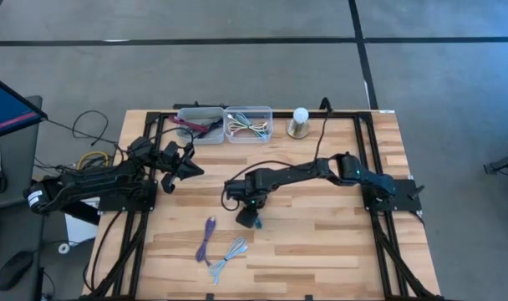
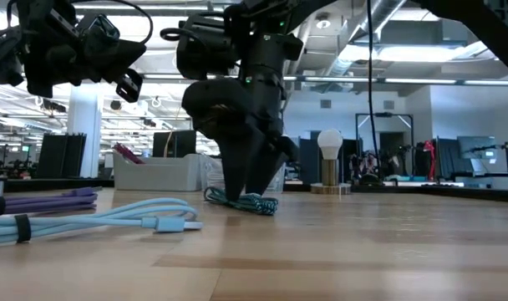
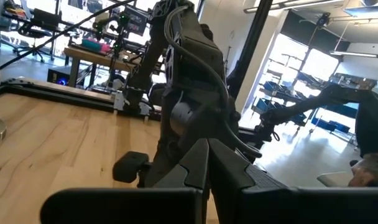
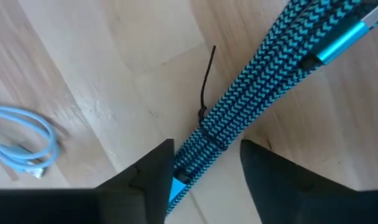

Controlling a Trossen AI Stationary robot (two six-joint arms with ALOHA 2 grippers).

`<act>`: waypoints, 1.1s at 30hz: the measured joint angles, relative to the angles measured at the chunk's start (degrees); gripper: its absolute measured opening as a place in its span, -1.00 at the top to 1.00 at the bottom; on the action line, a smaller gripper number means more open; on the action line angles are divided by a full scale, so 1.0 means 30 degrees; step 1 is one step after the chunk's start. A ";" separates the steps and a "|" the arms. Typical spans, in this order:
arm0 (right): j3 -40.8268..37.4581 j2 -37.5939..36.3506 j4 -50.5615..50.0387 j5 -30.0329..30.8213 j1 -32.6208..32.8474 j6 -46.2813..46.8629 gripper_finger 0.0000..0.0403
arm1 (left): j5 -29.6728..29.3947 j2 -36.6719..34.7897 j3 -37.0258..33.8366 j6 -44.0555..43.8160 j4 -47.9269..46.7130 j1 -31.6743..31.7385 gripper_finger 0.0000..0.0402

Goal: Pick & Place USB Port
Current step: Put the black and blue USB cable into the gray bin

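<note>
Both arms are matte black, built of blocky jointed links with black cables looped alongside. The right arm [image 1: 304,174] shows small green lights near its wrist and elbow. The left arm [image 1: 95,184] carries a white label at its base.

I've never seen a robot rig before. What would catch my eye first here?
The right gripper, reaching to mid-table, stands open astride a teal braided cable bundle. Nearer the front edge lie a purple cable and a light blue cable. The left gripper waits shut at the left side.
</note>
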 joint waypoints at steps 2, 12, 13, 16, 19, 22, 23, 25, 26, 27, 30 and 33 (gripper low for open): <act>-0.0007 0.0015 -0.0018 0.0242 0.0015 -0.0533 0.18 | -0.0004 0.0000 0.0000 0.0000 -0.0002 0.0000 0.94; -0.0022 0.0031 -0.0437 0.1008 0.0000 -0.2682 0.92 | -0.0006 0.0000 0.0000 -0.0006 -0.0006 0.0000 0.94; -0.0024 -0.0004 -0.0440 0.1017 0.0004 -0.2958 0.94 | -0.0003 0.0000 0.0000 -0.0004 -0.0006 0.0000 0.94; -0.0055 -0.0109 -0.0404 0.1416 0.0015 -0.3326 0.93 | -0.0003 0.0000 0.0000 -0.0007 -0.0006 0.0000 0.94; -0.0130 -0.0527 -0.0374 0.2971 0.0135 -0.4377 0.97 | 0.0001 0.0000 0.0000 -0.0007 -0.0006 0.0000 0.94; -0.0153 -0.1371 -0.0212 0.4346 0.0206 -0.5022 0.97 | 0.0002 0.0000 0.0000 -0.0007 -0.0006 0.0000 0.94; -0.0146 -0.1765 -0.0119 0.4749 0.0194 -0.5143 0.98 | 0.0002 0.0000 0.0000 -0.0007 -0.0006 0.0000 0.94; -0.0124 -0.2581 0.0087 0.5553 0.0108 -0.5718 0.98 | -0.0001 0.0000 0.0000 -0.0007 -0.0006 0.0000 0.94; -0.0124 -0.2971 0.0099 0.6046 0.0087 -0.5941 0.98 | 0.0002 0.0000 0.0000 -0.0007 -0.0006 0.0000 0.94; -0.0124 -0.3363 0.0274 0.6507 0.0077 -0.6160 0.98 | -0.0002 0.0000 0.0000 -0.0007 -0.0006 0.0000 0.94; -0.0124 -0.4711 0.0711 0.7575 -0.0022 -0.7017 0.99 | 0.0001 0.0000 0.0000 -0.0007 -0.0006 0.0000 0.94; -0.0095 -0.5916 0.1261 0.8590 -0.0051 -0.8047 0.99 | -0.0559 0.0000 0.0000 -0.0007 -0.0006 0.0000 0.94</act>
